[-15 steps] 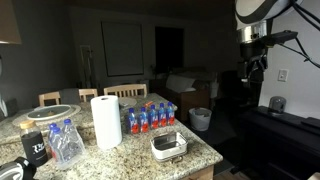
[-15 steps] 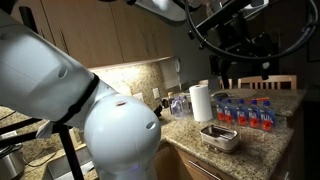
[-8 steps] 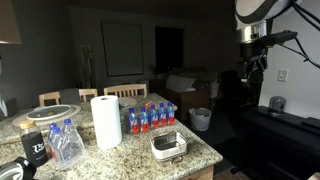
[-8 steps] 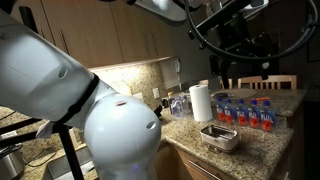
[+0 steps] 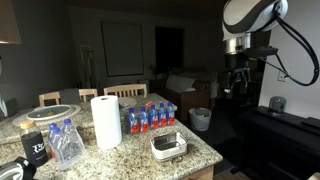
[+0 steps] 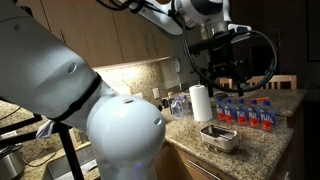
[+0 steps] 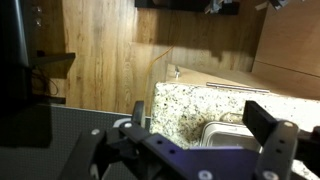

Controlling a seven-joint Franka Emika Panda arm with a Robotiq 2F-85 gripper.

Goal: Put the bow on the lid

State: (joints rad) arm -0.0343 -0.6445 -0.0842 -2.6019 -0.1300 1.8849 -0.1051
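Note:
The bow, a small whitish tub [image 5: 168, 146], sits near the front corner of the granite counter [image 5: 120, 158]; it also shows in an exterior view [image 6: 219, 136]. A grey edge shows along the tub, so the lid seems to lie at it, but I cannot tell whether over or under. My gripper [image 5: 236, 82] hangs high in the air, well above and beside the counter, also in an exterior view [image 6: 222, 85]. In the wrist view the gripper [image 7: 205, 125] is open and empty, and the tub [image 7: 215, 136] shows far below between its fingers.
A paper towel roll [image 5: 106, 121] stands mid-counter with a pack of water bottles [image 5: 150, 117] behind the tub. Clear bottles [image 5: 65, 141], a dark mug [image 5: 35, 146] and a round pale dish [image 5: 52, 113] stand farther along. Chairs [image 5: 125, 90] stand behind the counter.
The arm has swung toward the counter; the gripper now hangs nearer above the tub. The things on the counter have not moved.

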